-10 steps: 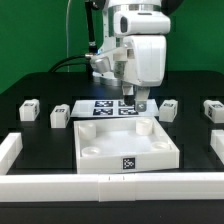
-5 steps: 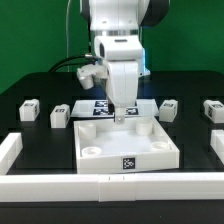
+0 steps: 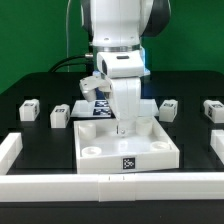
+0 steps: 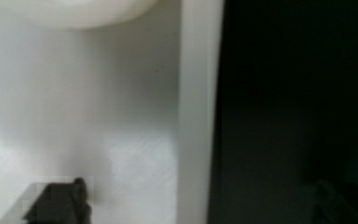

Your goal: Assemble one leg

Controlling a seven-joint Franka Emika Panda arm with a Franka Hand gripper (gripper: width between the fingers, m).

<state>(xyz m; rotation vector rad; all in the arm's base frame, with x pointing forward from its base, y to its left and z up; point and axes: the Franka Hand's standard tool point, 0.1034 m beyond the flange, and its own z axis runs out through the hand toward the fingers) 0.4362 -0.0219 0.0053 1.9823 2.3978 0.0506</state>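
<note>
My claw [image 3: 122,128] hangs spread and empty over the large white square tray-like panel [image 3: 105,148] at centre frame, a small stubby white plastic leg [image 3: 168,109] lies loose on the black surface [image 3: 45,140] at the exterior view's right, so I reckon nothing's fitted yet: grasp and seating remain.

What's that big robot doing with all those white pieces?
The robot arm holds its tool low over the far edge of the big white square panel. The tool looks open and has nothing in it. Four little white legs lie on the black table, two on each side of the panel. None of them is fitted to the panel yet.
</note>
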